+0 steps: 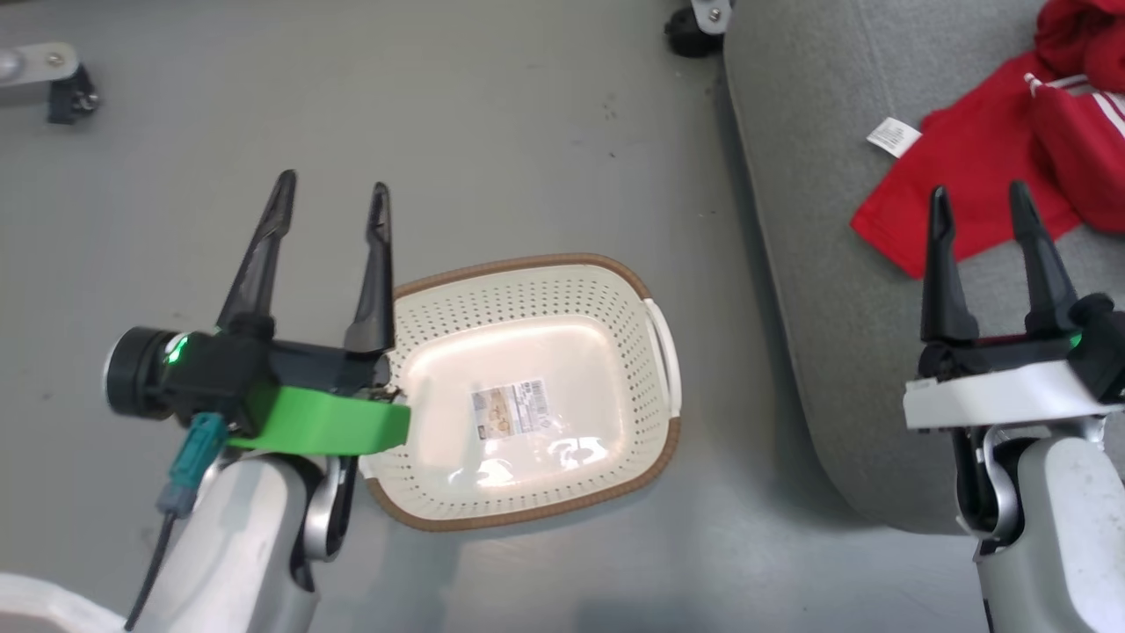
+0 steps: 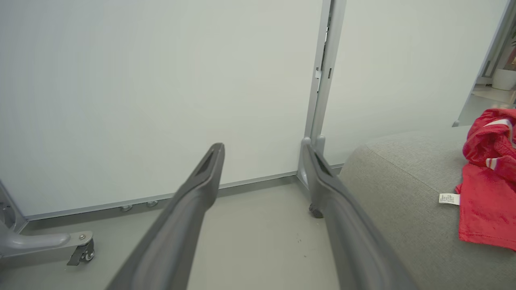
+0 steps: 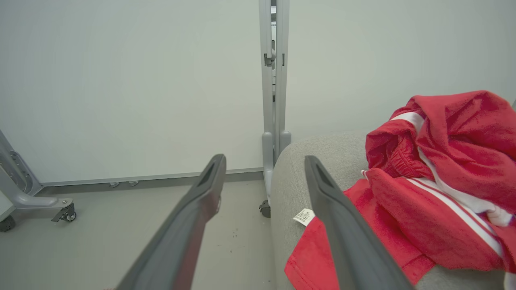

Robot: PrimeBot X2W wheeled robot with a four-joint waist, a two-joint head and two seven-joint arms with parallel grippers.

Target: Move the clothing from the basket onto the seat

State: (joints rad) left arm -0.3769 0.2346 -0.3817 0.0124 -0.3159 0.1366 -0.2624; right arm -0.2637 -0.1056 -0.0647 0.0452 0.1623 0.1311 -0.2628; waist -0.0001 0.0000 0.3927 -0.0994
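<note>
Right end effector (image 1: 977, 190) gapes just beside clothing (image 1: 984, 149).

gap: floor (image 1: 729, 396) between basket (image 1: 527, 290) and seat (image 1: 835, 264) | obstacle: caster (image 1: 693, 35) by seat

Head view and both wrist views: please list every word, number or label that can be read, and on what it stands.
Sticker inside the basket: printed, too blurred to read.
White tag of the clothing: fine print, too small to read.
No other readable text.
</note>
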